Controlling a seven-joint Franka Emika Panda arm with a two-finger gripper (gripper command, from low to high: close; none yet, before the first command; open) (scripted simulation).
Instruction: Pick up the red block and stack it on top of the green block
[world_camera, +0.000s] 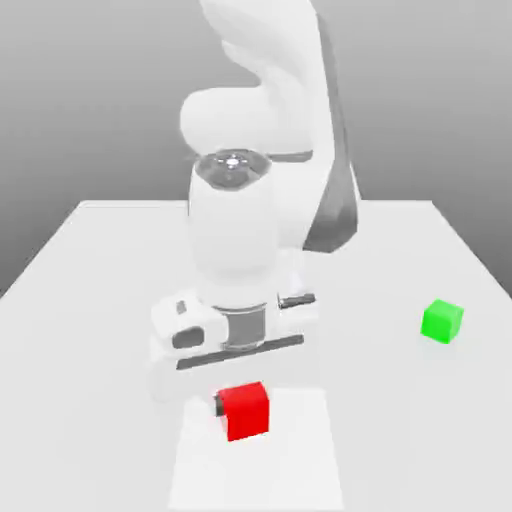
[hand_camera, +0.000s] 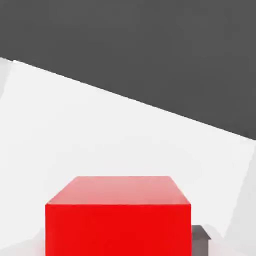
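Observation:
The red block (world_camera: 246, 411) is a small plain cube near the front of the white table (world_camera: 90, 300). It sits directly under the white hand, and in the hand view the red block (hand_camera: 118, 220) looms close. My gripper (world_camera: 243, 405) is down over it, and a dark finger (world_camera: 218, 405) presses against the side of the cube that faces the exterior view's left. Another finger (hand_camera: 200, 236) lies against the opposite face. The jaws are shut on the cube. The green block (world_camera: 442, 321) stands alone toward the exterior view's right, well apart from the hand.
The arm's bulky white links (world_camera: 250, 200) rise over the middle of the table and hide the surface behind them. Open tabletop (world_camera: 370, 330) lies between the hand and the green block. The table's far edge (hand_camera: 150, 105) meets a dark background.

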